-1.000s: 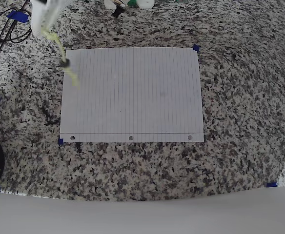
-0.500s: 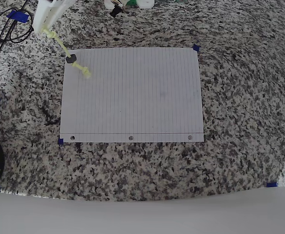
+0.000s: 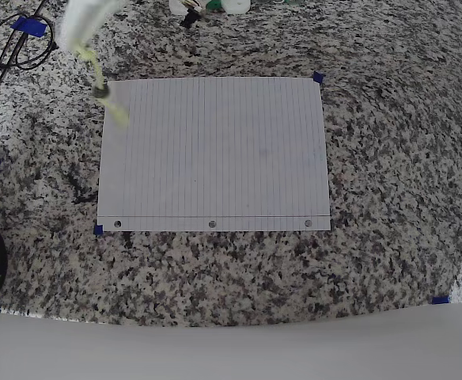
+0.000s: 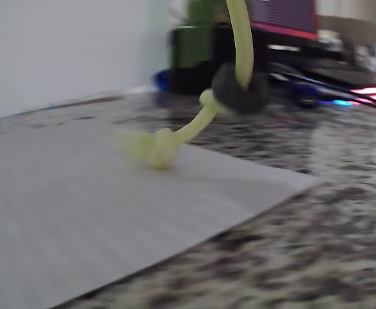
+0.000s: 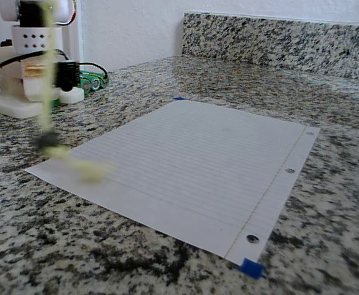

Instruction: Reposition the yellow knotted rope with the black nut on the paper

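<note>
Although the gripper showed in the overhead view as a blurred white shape at the upper left of the frame, its fingers could not be made out, so whether it was clamped on anything could not be read directly. From its lower tip the yellow knotted rope hung down and to the right, which suggested a grip on the rope's upper end. Partway along the rope sat the black nut, just off the upper left corner of the paper. Below the nut, the rope's knotted, frayed end lay over that corner of the sheet.

In the wrist view the rope dropped from the top edge of the frame, passed through the nut, then curved left to a knot above the paper near its corner. Whether the knot touched the sheet could not be told.

In the fixed view the rope appeared as a smeared vertical streak at the left, ending over the near left corner of the paper. Blue tape marked the sheet's corners on the speckled granite counter, and three punched holes ran along the sheet's lower edge in the overhead view.
</note>
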`<action>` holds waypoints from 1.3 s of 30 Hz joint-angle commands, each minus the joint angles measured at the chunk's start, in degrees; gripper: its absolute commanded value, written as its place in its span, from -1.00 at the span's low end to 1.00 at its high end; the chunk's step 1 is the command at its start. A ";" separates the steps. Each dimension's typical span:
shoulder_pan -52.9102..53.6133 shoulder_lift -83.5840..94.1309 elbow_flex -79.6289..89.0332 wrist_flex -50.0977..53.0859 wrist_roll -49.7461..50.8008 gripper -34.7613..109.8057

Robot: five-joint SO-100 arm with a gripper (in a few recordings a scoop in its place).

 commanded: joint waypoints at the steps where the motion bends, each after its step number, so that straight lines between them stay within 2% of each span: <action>1: -8.96 -1.32 1.05 0.00 1.67 -0.52; 8: -23.38 -1.85 4.66 -0.44 1.93 -0.52; 16: -27.95 1.93 9.05 -0.35 2.55 -0.52; 20: -19.42 1.67 9.05 -2.20 2.11 -0.52; 27: 8.44 1.32 8.96 -9.05 3.60 -0.52; 30: 12.74 1.14 8.96 -9.40 5.36 -0.52; 34: 3.52 2.64 9.14 -6.15 4.92 -0.52; 39: -17.75 5.19 11.95 -3.08 5.36 -0.52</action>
